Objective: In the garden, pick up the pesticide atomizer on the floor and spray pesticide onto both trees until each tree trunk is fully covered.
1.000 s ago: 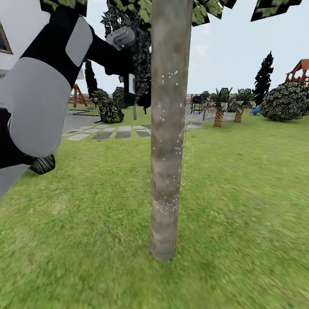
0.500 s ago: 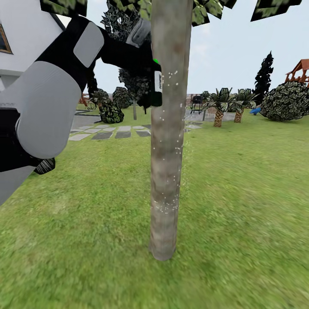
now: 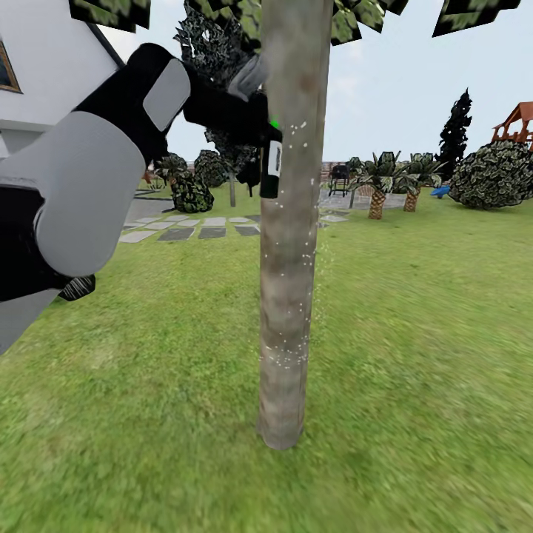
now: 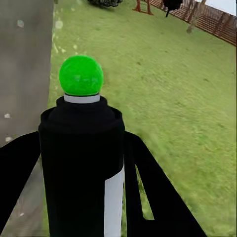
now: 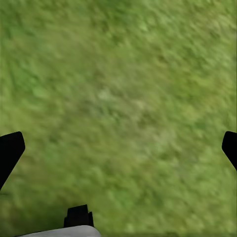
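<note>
Ground: green lawn (image 3: 414,333) all round the tree trunk (image 3: 290,244); grey stepping slabs (image 3: 185,228) behind the trunk; white house wall (image 3: 44,66) beyond the raised arm
Background: palms (image 3: 389,185), round shrub (image 3: 494,175) and play tower (image 3: 518,122) far past the trunk
Trunk: upright, grey-brown, flecked with white droplets
Left arm: raised high, reaching across to the trunk's upper part
Left gripper (image 4: 81,163): fingers clamped either side of the pesticide atomizer (image 3: 271,155); bottle upright, just beside the trunk, green cap on top
Right gripper (image 5: 118,148): fingers spread wide, nothing between them, lawn below
</note>
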